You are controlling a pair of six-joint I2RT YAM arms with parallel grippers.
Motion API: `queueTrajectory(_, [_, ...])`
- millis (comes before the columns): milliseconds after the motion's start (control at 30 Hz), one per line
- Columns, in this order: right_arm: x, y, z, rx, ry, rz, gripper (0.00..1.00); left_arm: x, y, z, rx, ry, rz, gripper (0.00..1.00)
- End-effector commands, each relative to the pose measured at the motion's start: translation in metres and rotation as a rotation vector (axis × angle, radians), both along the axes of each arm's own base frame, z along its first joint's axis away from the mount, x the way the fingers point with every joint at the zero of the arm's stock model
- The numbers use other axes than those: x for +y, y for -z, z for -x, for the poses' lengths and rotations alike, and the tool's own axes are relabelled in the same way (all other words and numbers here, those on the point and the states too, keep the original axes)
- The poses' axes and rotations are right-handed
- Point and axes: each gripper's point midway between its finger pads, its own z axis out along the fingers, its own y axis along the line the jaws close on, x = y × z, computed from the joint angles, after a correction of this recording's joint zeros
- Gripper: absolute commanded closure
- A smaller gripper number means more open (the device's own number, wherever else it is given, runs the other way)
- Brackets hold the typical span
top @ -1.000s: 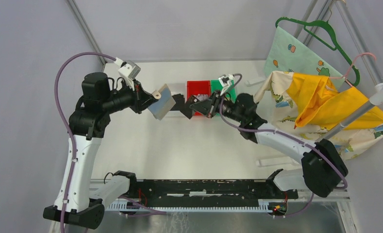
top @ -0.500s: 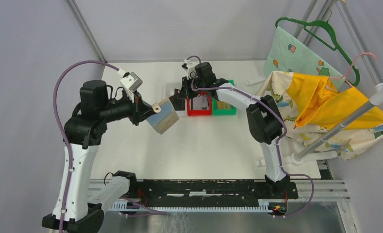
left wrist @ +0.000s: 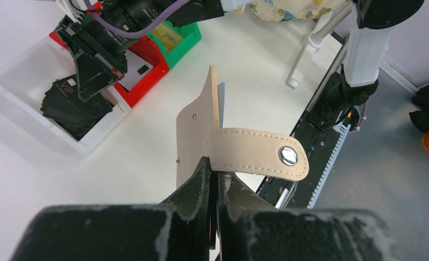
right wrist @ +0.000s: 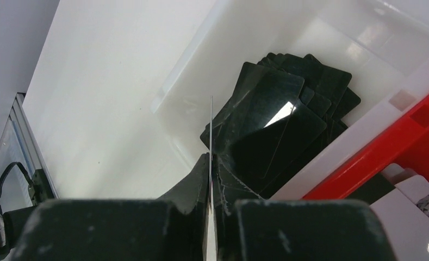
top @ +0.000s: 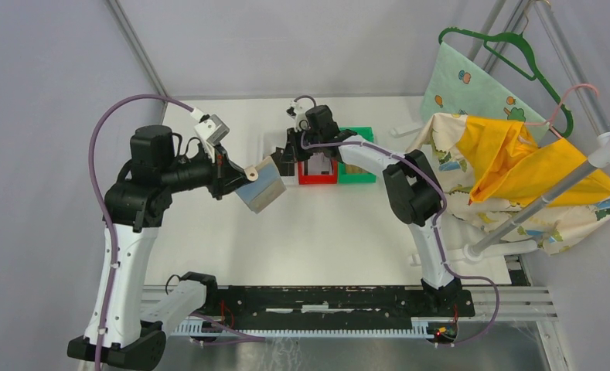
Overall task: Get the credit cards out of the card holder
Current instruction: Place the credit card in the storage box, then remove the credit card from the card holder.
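My left gripper (top: 238,173) (left wrist: 214,169) is shut on the beige card holder (top: 261,185) (left wrist: 197,128) and holds it in the air, its snap tab (left wrist: 258,154) folded out to the right. My right gripper (top: 287,158) (right wrist: 210,159) hangs over the white bin (right wrist: 186,69) (left wrist: 100,136), shut on a thin credit card seen edge-on (right wrist: 211,122). From the left wrist view that card (left wrist: 94,75) looks black. Several black credit cards (right wrist: 296,128) (left wrist: 70,109) lie in a pile in the white bin below it.
A red bin (top: 317,179) (right wrist: 402,155) and a green bin (top: 357,176) stand in a row right of the white one, with cards inside. Yellow and patterned cloths (top: 518,166) hang on a rack at the right. A black rail (top: 332,301) runs along the near edge.
My right gripper has carried the black card away from the card holder, back and to the left, to above the white bin. The left gripper with the holder has barely shifted.
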Motion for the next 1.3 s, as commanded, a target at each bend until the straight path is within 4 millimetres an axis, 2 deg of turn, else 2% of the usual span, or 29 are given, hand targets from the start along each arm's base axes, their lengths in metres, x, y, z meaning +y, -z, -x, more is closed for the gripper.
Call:
queueTrajectory(0, [0.023,-0.032,-0.019,-0.09,-0.002,-0.098,0.9,-0.004,-0.016,0.011,-0.066,0.049,0.037,0.98])
queueTrajectory(167, [0.021,-0.025,-0.026,-0.107,0.032,-0.047,0.74,-0.004,-0.019,0.012,-0.084,0.054,0.035,0.98])
queueTrajectory(267, [0.015,-0.04,-0.029,-0.158,0.062,-0.033,0.56,-0.006,-0.02,0.015,-0.087,0.071,0.04,0.98])
queueTrajectory(467, [0.0,-0.108,-0.028,-0.3,0.114,-0.049,0.4,-0.007,-0.02,0.018,-0.089,0.092,0.047,0.98])
queueTrajectory(567, [-0.009,-0.148,-0.021,-0.372,0.125,-0.075,0.27,-0.008,-0.02,0.017,-0.086,0.098,0.05,0.98])
queueTrajectory(733, [-0.017,-0.206,0.009,-0.436,0.061,-0.135,0.17,-0.01,-0.014,0.013,-0.067,0.109,0.048,0.98])
queueTrajectory(767, [-0.021,-0.211,0.017,-0.444,0.049,-0.138,0.12,-0.01,-0.013,0.013,-0.067,0.114,0.046,0.98])
queueTrajectory(800, [-0.025,-0.226,0.026,-0.468,0.039,-0.161,0.05,-0.01,-0.012,0.012,-0.066,0.115,0.044,0.98])
queueTrajectory(833, [-0.029,-0.228,0.035,-0.473,0.025,-0.168,0.02,-0.01,-0.011,0.011,-0.064,0.118,0.044,0.98])
queueTrajectory(867, [-0.034,-0.238,0.045,-0.492,0.012,-0.189,0.02,-0.011,-0.01,0.012,-0.063,0.123,0.044,0.98])
queueTrajectory(1000, [-0.046,-0.251,0.089,-0.514,-0.057,-0.28,0.02,-0.014,-0.004,0.016,-0.055,0.166,0.048,0.98])
queueTrajectory(1067, [-0.049,-0.247,0.114,-0.502,-0.105,-0.324,0.02,-0.015,0.0,0.018,-0.039,0.187,0.049,0.98])
queueTrajectory(1100, [-0.05,-0.251,0.127,-0.515,-0.129,-0.353,0.02,-0.016,0.002,0.019,-0.034,0.197,0.049,0.98])
queueTrajectory(1267, [-0.037,-0.244,0.19,-0.545,-0.278,-0.407,0.02,-0.017,0.012,0.022,0.015,0.251,0.033,0.98])
